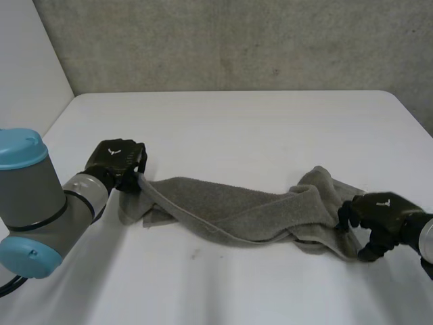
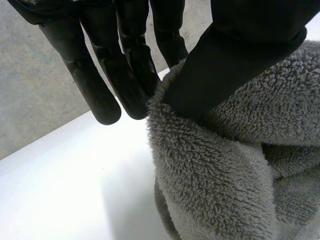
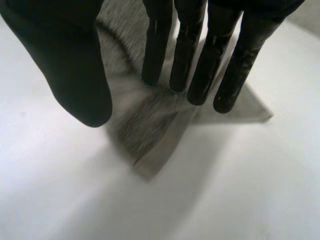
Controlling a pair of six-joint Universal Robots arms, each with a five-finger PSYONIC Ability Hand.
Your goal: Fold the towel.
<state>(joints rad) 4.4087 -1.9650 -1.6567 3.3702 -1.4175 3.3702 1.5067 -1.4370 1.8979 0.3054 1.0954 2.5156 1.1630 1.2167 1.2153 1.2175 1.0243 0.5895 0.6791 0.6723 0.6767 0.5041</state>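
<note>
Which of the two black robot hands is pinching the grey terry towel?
Left hand: thumb and fingers pinch the grey towel's end. The right hand is open at the other end.

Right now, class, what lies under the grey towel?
The white table shows all round the towel, which lies bunched on it. The left hand pinches its end. Anything beneath the folds is covered by cloth.

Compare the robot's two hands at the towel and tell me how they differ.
The left hand pinches an edge of the towel between thumb and fingers; the right hand has thumb and straight fingers apart, gripping nothing. The left hand is at the towel's left end, the right hand at its right end. Both are black, low over the white table.
</note>
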